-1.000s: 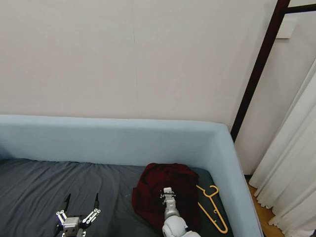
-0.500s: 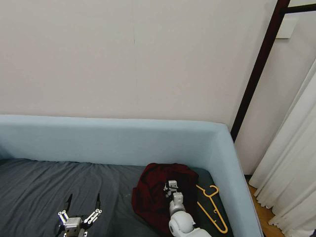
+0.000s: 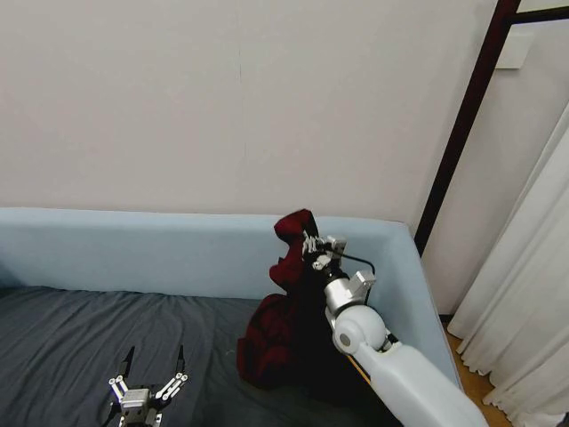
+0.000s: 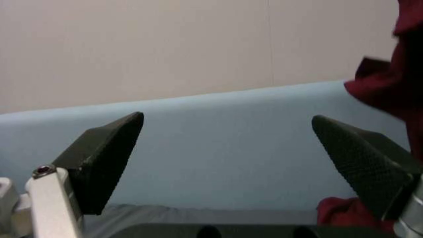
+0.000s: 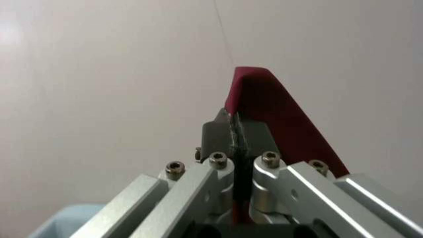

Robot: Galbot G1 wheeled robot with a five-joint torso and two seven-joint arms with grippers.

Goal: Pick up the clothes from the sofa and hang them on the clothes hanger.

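A dark red garment (image 3: 283, 311) hangs from my right gripper (image 3: 310, 242), which is shut on its top fold in front of the sofa's backrest; its lower part still rests bunched on the dark seat cover. The right wrist view has the closed fingers (image 5: 233, 135) pinching the red cloth (image 5: 278, 114) against the pale wall. My left gripper (image 3: 147, 382) sits low over the seat at the lower left, open, with nothing between its fingers. In the left wrist view the red garment (image 4: 390, 79) hangs at the far edge. An orange hanger lies mostly hidden behind my right arm.
The light blue sofa (image 3: 178, 245) has a dark grey seat cover (image 3: 80, 334). A dark vertical pole (image 3: 462, 124) stands at the right beside white curtains (image 3: 524, 302). A plain pale wall lies behind.
My right gripper has risen from the seat to backrest height, pulling the red garment up with it. The left gripper has stayed put.
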